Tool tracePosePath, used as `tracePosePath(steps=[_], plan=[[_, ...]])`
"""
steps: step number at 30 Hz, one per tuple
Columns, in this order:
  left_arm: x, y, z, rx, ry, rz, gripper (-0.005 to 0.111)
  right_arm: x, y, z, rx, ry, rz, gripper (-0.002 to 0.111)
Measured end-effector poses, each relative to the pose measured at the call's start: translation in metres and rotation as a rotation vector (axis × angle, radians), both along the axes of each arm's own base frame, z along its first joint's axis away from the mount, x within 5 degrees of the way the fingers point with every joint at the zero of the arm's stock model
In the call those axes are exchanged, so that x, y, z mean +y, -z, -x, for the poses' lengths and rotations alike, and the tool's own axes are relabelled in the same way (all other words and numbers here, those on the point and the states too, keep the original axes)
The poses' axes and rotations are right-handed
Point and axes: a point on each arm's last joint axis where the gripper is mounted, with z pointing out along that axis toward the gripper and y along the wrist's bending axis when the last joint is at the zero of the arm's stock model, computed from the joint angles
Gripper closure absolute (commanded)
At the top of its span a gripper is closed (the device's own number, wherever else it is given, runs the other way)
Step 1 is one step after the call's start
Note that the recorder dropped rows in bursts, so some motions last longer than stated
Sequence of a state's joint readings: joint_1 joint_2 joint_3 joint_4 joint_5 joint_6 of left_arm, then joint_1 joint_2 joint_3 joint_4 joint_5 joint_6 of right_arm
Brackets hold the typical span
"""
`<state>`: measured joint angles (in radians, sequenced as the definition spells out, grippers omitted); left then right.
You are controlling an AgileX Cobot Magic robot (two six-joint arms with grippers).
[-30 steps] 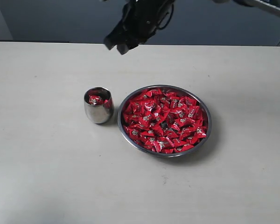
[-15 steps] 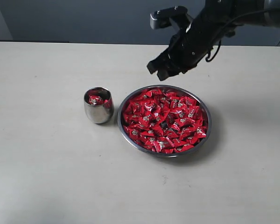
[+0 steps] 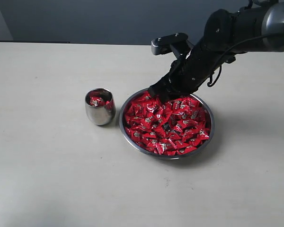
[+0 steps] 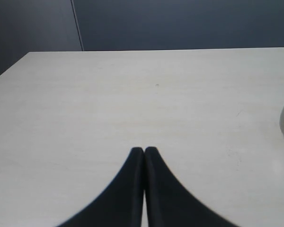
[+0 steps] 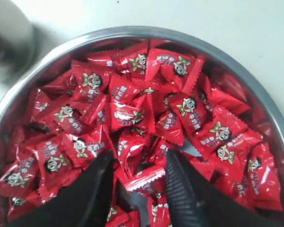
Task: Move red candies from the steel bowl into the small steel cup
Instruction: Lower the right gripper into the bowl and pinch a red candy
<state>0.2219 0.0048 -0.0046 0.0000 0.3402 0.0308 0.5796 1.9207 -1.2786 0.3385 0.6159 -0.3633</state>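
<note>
Red-wrapped shiny candies (image 5: 132,113) being approached by right gripper (image 5: 141,161)
Jaws are being held apart above the wide shallow steel bowl (image 5: 146,30).

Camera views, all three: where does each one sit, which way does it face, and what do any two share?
Exterior view: off the arms, above the pale table, angled down at the wide shallow steel bowl of red-wrapped candies and small polished steel cup; right gripper shows.
Left wrist view: low, facing across the table; shut left gripper shows.
Right wrist view: facing down into the bowl; open right gripper shows.
Shared: exterior and right wrist both show bowl, candies, cup.
</note>
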Motion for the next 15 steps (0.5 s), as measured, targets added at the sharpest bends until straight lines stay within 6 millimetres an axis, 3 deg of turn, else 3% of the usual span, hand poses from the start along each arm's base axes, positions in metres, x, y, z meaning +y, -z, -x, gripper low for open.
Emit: tracePosePath(steps=[15], plan=[[0.0, 0.0, 0.0, 0.0, 0.0, 0.0, 0.106, 0.001, 0.044, -0.004, 0.091, 0.007, 0.074, 0.072]])
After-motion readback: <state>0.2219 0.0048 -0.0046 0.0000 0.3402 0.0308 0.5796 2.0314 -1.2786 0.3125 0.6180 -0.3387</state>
